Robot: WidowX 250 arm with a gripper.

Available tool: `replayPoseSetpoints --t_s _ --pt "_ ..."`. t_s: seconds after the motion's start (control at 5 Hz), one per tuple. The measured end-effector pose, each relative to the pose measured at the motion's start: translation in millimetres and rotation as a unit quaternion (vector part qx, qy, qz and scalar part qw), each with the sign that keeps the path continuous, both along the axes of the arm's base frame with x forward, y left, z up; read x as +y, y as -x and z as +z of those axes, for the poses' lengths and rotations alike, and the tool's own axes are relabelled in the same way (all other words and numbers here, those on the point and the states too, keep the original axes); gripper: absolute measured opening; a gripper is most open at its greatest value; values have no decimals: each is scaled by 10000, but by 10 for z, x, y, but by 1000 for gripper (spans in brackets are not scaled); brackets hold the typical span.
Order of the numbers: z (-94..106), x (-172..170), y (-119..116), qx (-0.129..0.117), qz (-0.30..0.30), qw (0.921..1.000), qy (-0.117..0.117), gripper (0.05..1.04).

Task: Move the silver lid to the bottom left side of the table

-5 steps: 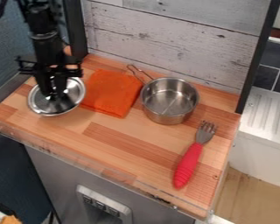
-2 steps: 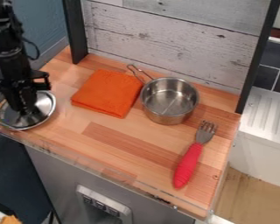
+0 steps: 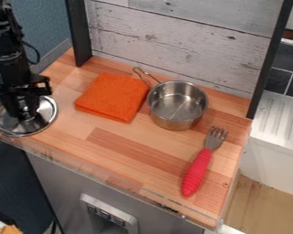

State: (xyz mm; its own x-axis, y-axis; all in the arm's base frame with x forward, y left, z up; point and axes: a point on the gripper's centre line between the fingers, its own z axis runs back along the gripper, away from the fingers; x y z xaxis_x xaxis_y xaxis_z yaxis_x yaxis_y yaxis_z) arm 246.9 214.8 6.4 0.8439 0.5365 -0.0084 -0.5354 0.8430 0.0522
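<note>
Silver lid (image 3: 45, 114) beneath the hand (image 3: 24, 112)

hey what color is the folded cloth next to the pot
The folded cloth is bright orange, as the camera view shows.

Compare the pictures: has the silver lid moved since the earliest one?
Yes. The silver lid has moved left and lower in the view, farther from the orange cloth, which lies where it did.

ok so on the table (image 3: 121, 157): lid (image 3: 45, 118) around nine o'clock, cloth (image 3: 112, 97) roughly eleven, pot (image 3: 176, 107) about two, just beside the cloth, fork (image 3: 198, 171) around four.
</note>
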Motion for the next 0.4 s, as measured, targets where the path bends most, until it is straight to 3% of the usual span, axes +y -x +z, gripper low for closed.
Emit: replayPoseSetpoints --t_s 0.2,0.4 --pt "180 -94 -62 -112 -337 9993 -104 933" --pt "570 -159 -94 -486 -766 9951 -404 1009"
